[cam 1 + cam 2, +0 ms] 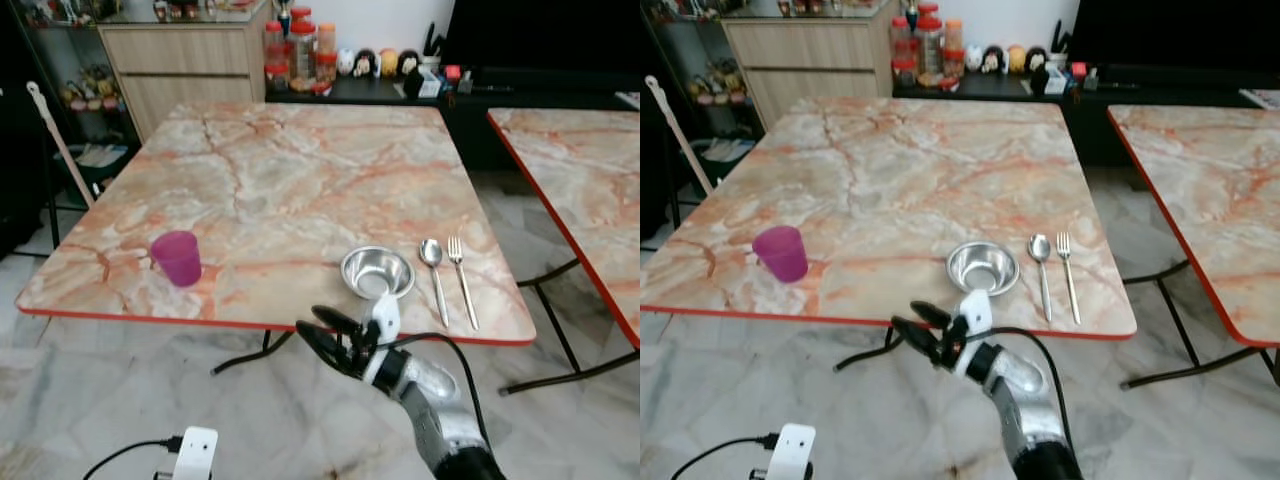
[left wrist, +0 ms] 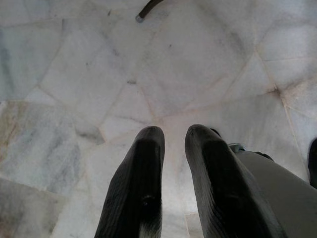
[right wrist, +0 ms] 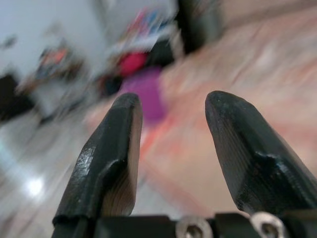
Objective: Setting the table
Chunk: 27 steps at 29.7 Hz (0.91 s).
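A marble-patterned table [image 1: 300, 160] stands before me. Near its front edge lie a purple cup [image 1: 177, 257] at the left, and a steel bowl [image 1: 377, 272], a spoon [image 1: 434, 272] and a fork [image 1: 461, 275] at the right. My right gripper [image 1: 325, 335] hangs just in front of the front edge, before the bowl. It is open, holds nothing and points left. In the right wrist view the cup [image 3: 148, 96] is a purple blur beyond its fingers. My left gripper [image 2: 174, 134] hangs idle over the marble floor, its fingers close together and empty.
A second table [image 1: 590, 170] stands close on the right, with a narrow aisle between. A white device [image 1: 195, 450] with a black cable sits on my left gripper at the front left. A cabinet [image 1: 185, 60] and jars [image 1: 300, 50] stand behind the table. A pole [image 1: 60, 145] leans at the left.
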{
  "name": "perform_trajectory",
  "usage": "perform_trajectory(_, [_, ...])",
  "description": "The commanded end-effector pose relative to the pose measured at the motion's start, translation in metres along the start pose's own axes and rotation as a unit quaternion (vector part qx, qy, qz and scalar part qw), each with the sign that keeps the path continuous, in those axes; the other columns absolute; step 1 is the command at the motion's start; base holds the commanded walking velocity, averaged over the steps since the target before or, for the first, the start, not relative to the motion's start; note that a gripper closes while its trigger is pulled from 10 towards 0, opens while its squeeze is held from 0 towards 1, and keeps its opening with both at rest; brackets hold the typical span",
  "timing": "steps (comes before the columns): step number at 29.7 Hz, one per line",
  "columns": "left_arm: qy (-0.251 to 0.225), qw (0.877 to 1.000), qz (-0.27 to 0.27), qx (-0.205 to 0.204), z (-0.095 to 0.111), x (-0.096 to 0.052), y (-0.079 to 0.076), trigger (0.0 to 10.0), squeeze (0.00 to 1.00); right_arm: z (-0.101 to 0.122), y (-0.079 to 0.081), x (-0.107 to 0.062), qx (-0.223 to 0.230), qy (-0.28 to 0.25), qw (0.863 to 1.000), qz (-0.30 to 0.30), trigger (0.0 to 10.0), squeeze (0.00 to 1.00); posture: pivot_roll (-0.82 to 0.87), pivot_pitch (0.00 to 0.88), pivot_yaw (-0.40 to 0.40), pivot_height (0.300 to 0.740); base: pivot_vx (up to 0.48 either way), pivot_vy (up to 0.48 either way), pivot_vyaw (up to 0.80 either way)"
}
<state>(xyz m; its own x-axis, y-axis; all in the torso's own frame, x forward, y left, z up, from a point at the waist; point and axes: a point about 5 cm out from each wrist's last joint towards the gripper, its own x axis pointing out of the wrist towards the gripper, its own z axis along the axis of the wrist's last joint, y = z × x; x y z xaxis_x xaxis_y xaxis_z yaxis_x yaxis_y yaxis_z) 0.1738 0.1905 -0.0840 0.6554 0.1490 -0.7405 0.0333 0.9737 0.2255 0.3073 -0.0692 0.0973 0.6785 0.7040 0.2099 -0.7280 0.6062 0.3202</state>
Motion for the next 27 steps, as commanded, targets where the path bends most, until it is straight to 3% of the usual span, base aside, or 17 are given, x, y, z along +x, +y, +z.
perform_trajectory(1, [0.005,1.0,0.005,0.001,-0.003,-0.001,0.002,10.0,0.0,0.02,-0.013,0.001,-0.012,-0.049,0.996,-0.071,10.0,0.0,0.05,0.0,-0.008,0.74,0.0,0.0,0.0])
perform_trajectory(2, [0.005,1.0,0.005,0.001,-0.003,-0.001,0.002,10.0,0.0,0.02,-0.013,0.001,-0.012,-0.049,0.996,-0.071,10.0,0.0,0.05,0.0,-0.008,0.74,0.0,0.0,0.0])
perform_trajectory(3, [0.005,1.0,0.006,0.0,-0.003,-0.001,0.003,10.0,0.0,0.035,-0.025,0.001,-0.011,-0.083,0.989,-0.124,10.0,0.0,0.05,0.0,-0.005,0.74,0.0,0.0,0.0])
perform_trajectory(7, [0.005,1.0,0.007,0.001,-0.003,-0.001,0.003,10.0,0.0,0.047,-0.033,-0.001,-0.022,-0.103,0.981,-0.162,10.0,0.0,0.05,0.0,-0.003,0.74,0.0,0.0,0.0])
perform_trajectory(8, [0.005,1.0,0.006,0.002,-0.003,-0.001,0.003,10.0,0.0,0.052,-0.038,-0.004,-0.022,-0.114,0.976,-0.183,10.0,0.76,0.05,0.0,-0.003,0.74,0.0,0.0,0.0])
perform_trajectory(9, [0.005,1.0,0.006,0.003,-0.003,-0.001,0.003,10.0,0.0,0.055,-0.041,-0.006,-0.023,-0.119,0.972,-0.199,10.0,1.0,0.04,0.0,0.001,0.74,0.0,0.0,0.0])
perform_trajectory(14, [0.004,1.0,0.005,0.003,-0.002,0.0,0.004,10.0,0.0,0.057,-0.058,-0.017,-0.01,-0.133,0.952,-0.277,10.0,1.0,0.04,0.0,0.002,0.74,0.0,0.0,0.0])
perform_trajectory(16, [0.003,1.0,0.004,0.004,-0.001,0.0,0.004,10.0,0.0,0.056,-0.063,-0.021,0.035,-0.155,0.937,-0.31,10.0,1.0,0.04,0.0,0.005,0.74,0.0,0.0,0.0])
perform_trajectory(20, [0.002,1.0,0.003,0.004,0.0,0.0,0.004,10.0,0.0,0.049,-0.059,-0.017,0.039,-0.14,0.937,-0.318,10.0,1.0,0.04,0.0,0.007,0.74,0.0,0.0,0.0])
perform_trajectory(21, [0.002,1.0,0.003,0.004,0.0,0.0,0.005,10.0,0.0,0.047,-0.059,-0.017,0.047,-0.139,0.936,-0.321,10.0,0.71,0.05,0.0,0.008,0.74,0.0,0.0,0.0])
perform_trajectory(22, [0.002,1.0,0.004,0.004,0.0,0.0,0.005,10.0,0.0,0.045,-0.06,-0.017,0.054,-0.137,0.934,-0.326,10.0,0.0,0.05,0.0,0.008,0.74,0.0,0.0,0.0])
perform_trajectory(27, [0.003,1.0,0.004,0.004,-0.001,0.0,0.006,10.0,0.0,0.033,-0.065,-0.018,0.09,-0.117,0.92,-0.362,10.0,0.0,0.05,0.0,0.01,0.74,0.0,0.0,0.0])
